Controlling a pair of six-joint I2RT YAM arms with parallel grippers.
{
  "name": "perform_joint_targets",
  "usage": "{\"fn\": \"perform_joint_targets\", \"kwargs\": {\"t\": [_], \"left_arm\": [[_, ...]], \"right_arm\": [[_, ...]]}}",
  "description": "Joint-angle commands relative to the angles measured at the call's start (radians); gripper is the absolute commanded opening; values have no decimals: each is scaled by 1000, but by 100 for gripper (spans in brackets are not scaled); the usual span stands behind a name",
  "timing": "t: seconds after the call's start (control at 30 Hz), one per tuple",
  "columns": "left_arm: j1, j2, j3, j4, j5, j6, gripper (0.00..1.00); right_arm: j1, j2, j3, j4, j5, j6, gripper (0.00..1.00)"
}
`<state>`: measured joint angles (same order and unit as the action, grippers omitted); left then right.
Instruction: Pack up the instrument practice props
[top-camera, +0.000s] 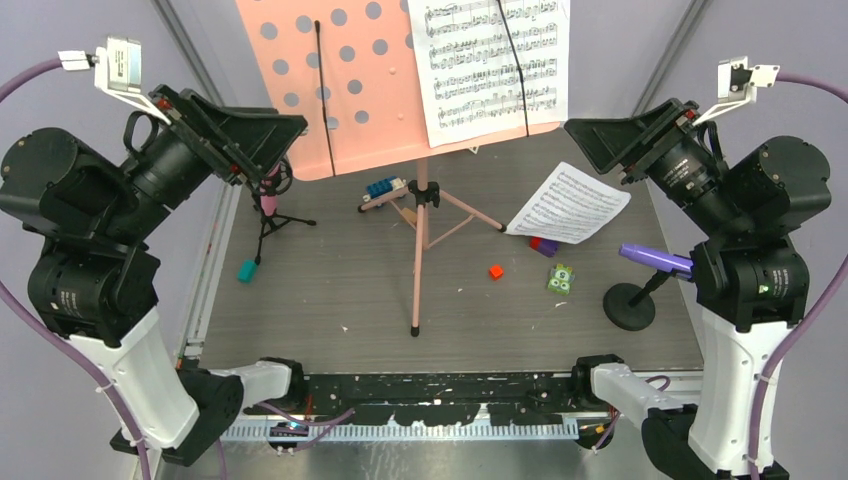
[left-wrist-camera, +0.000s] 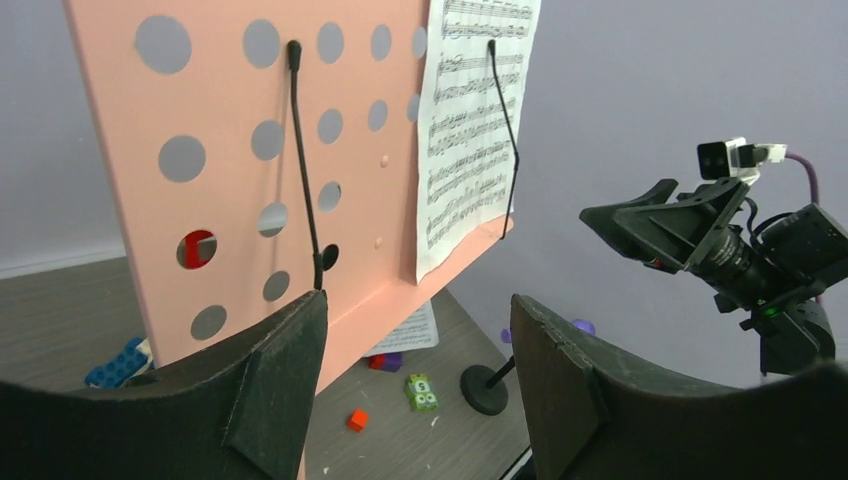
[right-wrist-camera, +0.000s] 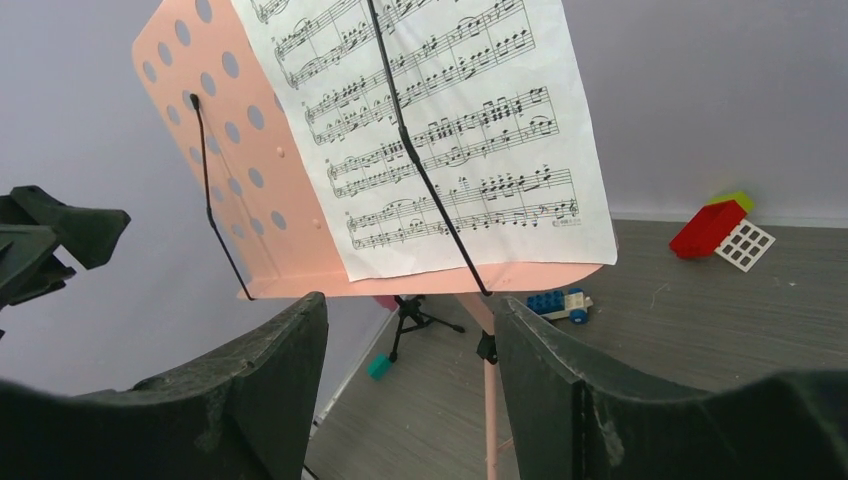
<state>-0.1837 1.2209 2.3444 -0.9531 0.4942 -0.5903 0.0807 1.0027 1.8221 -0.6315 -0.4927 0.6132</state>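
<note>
The pink perforated music rack (top-camera: 340, 80) stands mid-table on its tripod legs (top-camera: 420, 250), and a black wire arm pins a white sheet-music page (top-camera: 490, 65) to it. A second page (top-camera: 570, 205) lies flat on the table to the right. At the left, a pink microphone (top-camera: 270, 195) sits in a black tripod mount. On the right, a purple microphone (top-camera: 655, 258) rests on a round-based black mount (top-camera: 629, 306). My left gripper (top-camera: 285, 150) (left-wrist-camera: 420, 340) hovers open at the rack's left edge. My right gripper (top-camera: 600, 150) (right-wrist-camera: 412, 340) hovers open off the rack's right side. Neither holds anything.
A blue toy car (top-camera: 383, 190) lies by the rack's pole. Small blocks dot the table: teal (top-camera: 246, 270), red (top-camera: 495, 271), green (top-camera: 560, 278) and purple (top-camera: 543, 245). Red and white bricks (right-wrist-camera: 715, 232) lie behind the rack. Grey walls close in on both sides.
</note>
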Motion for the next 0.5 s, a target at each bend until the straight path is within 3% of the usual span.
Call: {"fn": "perform_joint_targets", "kwargs": {"t": [0.0,0.47], "left_arm": [[-36,53,86,50,-30,14,68],[-295,123,96,95,-193,189,67]], "right_arm": [[-5,-19,22,33,-47,0,67],[-5,-43,-8,6,-55,-41,70]]}}
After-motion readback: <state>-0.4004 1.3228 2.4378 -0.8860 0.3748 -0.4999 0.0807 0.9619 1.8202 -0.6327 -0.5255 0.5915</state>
